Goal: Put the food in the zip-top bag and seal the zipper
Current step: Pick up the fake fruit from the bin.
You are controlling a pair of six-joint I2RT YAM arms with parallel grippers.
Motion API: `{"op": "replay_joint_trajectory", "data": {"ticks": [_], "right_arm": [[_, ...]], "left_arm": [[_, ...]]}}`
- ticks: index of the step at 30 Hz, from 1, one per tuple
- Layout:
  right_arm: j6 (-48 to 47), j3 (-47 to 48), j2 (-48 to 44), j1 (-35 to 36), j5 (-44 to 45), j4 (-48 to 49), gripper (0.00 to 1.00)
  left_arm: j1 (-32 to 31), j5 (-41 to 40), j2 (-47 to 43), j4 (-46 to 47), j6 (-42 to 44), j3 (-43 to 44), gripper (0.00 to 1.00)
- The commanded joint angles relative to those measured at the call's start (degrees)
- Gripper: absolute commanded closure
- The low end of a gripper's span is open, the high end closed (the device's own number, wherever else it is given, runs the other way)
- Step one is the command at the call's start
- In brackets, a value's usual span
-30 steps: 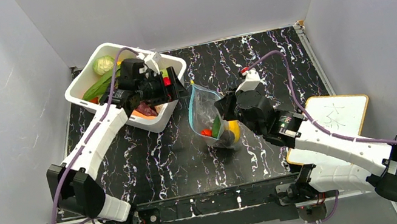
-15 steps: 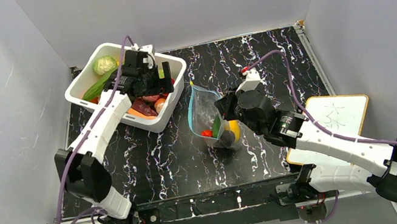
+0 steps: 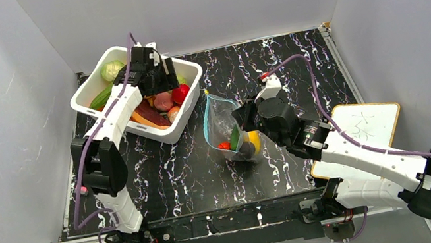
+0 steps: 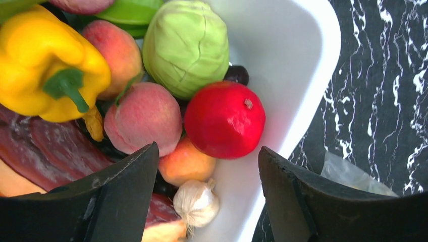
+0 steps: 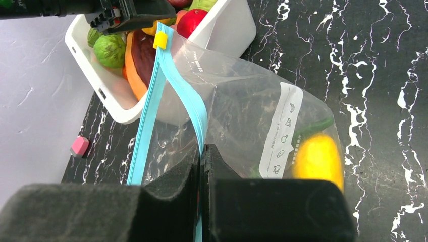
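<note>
Black marbled tabletop (image 3: 175,175), grey walls (image 3: 212,2) — left hand (image 4: 204,166) spread over the tub (image 4: 298,45), right hand (image 5: 201,156) pinching the blue zipper (image 5: 166,60).

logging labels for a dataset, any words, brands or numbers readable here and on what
None can be quoted.
The white strip on the zip-top bag: small food pictograms and a line of print, too small to read.
The white board: faint pen scribbles, illegible.

White left arm (image 3: 118,115) and right arm (image 3: 366,158), black joints, purple cables (image 3: 316,94) trailing both; left gripper (image 4: 208,151) and right gripper (image 5: 201,166) matte black, blocky.
</note>
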Motion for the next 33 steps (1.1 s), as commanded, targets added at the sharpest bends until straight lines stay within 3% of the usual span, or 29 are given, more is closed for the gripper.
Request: {"op": "replay_joint_trajectory", "data": {"ticks": [1, 7, 18, 33], "right_arm": [[-0.07, 3.6, 0.32, 0.28, -0.43, 1.85, 1.0], [0.69, 3.61, 0.6, 0.28, -1.09, 1.84, 1.0], [0.26, 5.21, 0.24, 0.28, -0.43, 0.54, 1.0], [0.5, 5.05, 0.11, 0.28, -0.55, 0.43, 1.0]], "left_arm": [[0.92, 4.58, 1.65, 2.94, -1.01, 3.81, 0.3], [1.1, 7.38, 4.22, 5.04, -0.38, 4.07, 0.26], [1.19, 9.65, 6.42, 6.97, -0.94, 1.12, 0.29], [1.12, 8.25, 8.23, 4.23, -0.32, 0.54, 0.39]]}}
